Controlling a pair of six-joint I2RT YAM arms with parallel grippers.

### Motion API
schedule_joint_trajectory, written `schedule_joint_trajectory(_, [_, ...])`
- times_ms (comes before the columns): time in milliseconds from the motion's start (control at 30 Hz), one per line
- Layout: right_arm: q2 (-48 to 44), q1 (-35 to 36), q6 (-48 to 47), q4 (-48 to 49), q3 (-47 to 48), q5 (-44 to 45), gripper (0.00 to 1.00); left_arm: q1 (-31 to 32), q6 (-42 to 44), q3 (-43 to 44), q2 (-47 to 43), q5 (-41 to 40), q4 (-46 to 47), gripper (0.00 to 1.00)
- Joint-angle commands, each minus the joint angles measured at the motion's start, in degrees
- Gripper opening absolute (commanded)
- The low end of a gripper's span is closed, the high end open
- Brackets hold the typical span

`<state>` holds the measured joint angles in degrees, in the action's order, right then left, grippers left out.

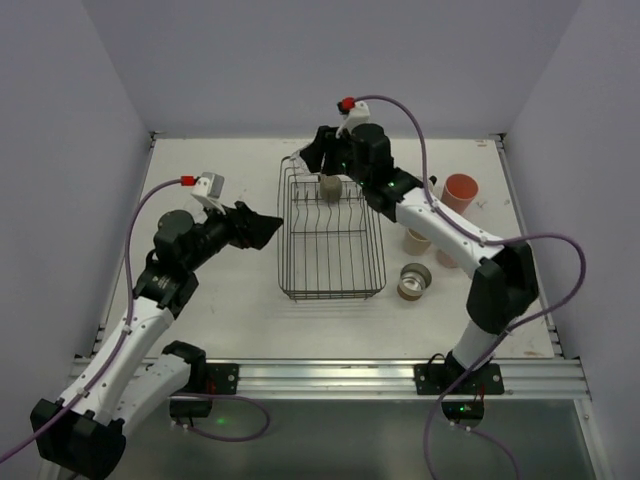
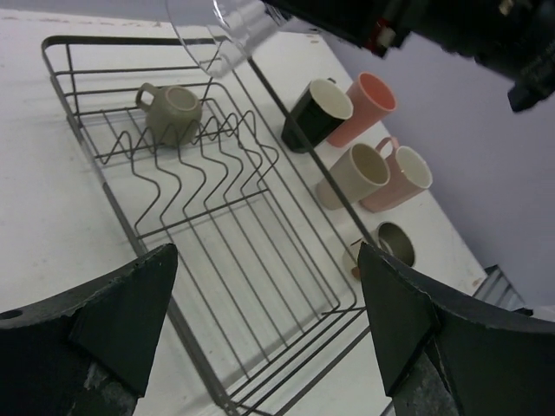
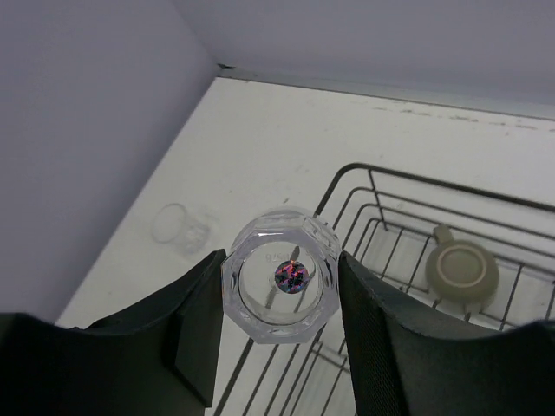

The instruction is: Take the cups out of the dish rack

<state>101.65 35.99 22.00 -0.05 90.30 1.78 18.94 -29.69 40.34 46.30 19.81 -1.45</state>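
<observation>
Gripping clear glass (image 3: 260, 241), right tool (image 3: 279, 290) aloft

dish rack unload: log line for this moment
right gripper: shut on clear glass, above dish rack far edge | left gripper: open | rack: one grey mug inside

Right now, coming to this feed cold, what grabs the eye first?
The right gripper clamps a clear glass above the far left corner of the dish rack. One grey-beige mug sits alone in the rack, while five cups cluster on the table to its right. The left gripper hangs open left of the rack.
</observation>
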Motion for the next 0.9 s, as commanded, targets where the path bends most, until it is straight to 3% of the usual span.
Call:
schedule_joint_trajectory(0, [-11.09, 0.22, 9.78, 13.55, -12.58, -9.06, 0.27, 0.05, -8.44, -1.14, 3.08, 4.17, 11.18, 0.88])
schedule_joint_trajectory(67, [-15.67, 0.22, 12.88, 17.44, -20.99, -11.35, 0.27, 0.05, -10.73, -1.05, 4.66, 6.19, 13.48, 0.87])
schedule_joint_trajectory(233, [-24.47, 0.22, 23.34, 27.81, -32.01, -21.54, 0.27, 0.13, -19.25, -1.93, 9.41, 13.74, 25.08, 0.84])
schedule_joint_trajectory(400, [-25.27, 0.40, 30.20, 34.24, -35.63, -27.09, 0.27, 0.22, -23.48, -2.98, 9.42, 15.78, 31.59, 0.79])
schedule_joint_trajectory(600, [-22.28, 0.57, 35.13, 40.04, -36.69, -29.99, 0.28, 0.31, -25.68, -3.60, 9.77, 18.59, 32.74, 0.74])
schedule_joint_trajectory(700, [-20.26, 0.66, 36.79, 41.80, -35.90, -31.57, 0.28, 0.31, -25.59, -3.86, 9.68, 18.60, 32.74, 0.63])
schedule_joint_trajectory(867, [-16.67, 0.84, 40.66, 46.71, -36.07, -33.86, 0.29, 0.31, -25.94, -3.95, 9.60, 17.90, 35.29, 0.30])
